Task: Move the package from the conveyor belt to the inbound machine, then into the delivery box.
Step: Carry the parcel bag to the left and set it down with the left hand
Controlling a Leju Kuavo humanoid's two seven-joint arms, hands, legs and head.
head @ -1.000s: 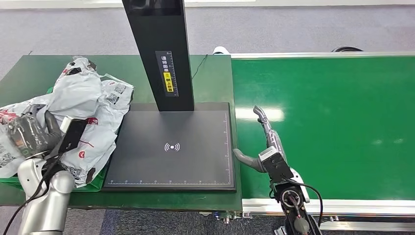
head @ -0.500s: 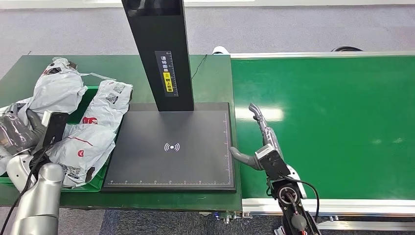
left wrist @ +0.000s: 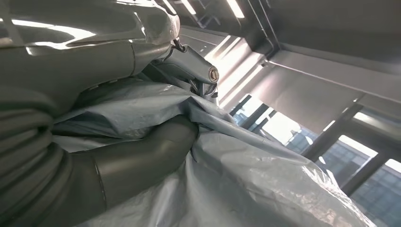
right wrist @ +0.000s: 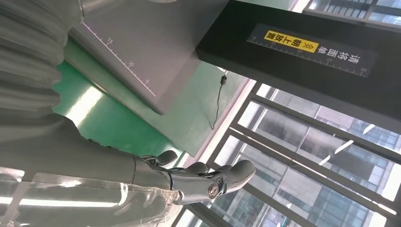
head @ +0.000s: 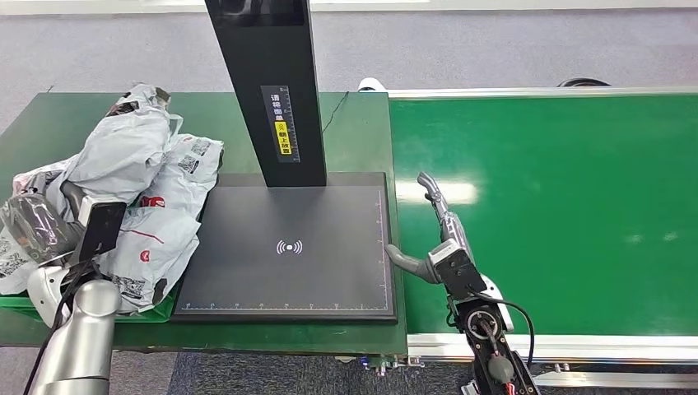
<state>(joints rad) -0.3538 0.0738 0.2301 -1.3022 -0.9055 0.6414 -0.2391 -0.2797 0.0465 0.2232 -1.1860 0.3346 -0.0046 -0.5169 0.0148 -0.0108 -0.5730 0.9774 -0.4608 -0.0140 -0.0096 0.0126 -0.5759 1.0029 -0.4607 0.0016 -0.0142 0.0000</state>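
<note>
My left hand [head: 45, 226] sits at the table's left edge and grips a crumpled grey-white plastic package [head: 123, 152] that rises above the pile. In the left wrist view the thumb and fingers [left wrist: 142, 156] press into the package's film [left wrist: 246, 175]. The inbound machine is a black scanning pad [head: 288, 280] with a black column [head: 267, 90] at its back. My right hand [head: 440, 226] is open with its fingers stretched out and hovers over the near left edge of the green conveyor belt [head: 560, 214]. The right wrist view shows the right hand [right wrist: 189, 182] holding nothing.
Several other white packages with red marks [head: 160, 239] lie heaped in a shallow green box [head: 165, 311] left of the pad. The dark green table [head: 354, 132] runs behind the pad. A thin black cable [head: 333, 111] lies beside the column.
The left hand swung the package out to the left, then came back right and slightly up, so the package now lies over the pile. The right hand shifted a little left.
</note>
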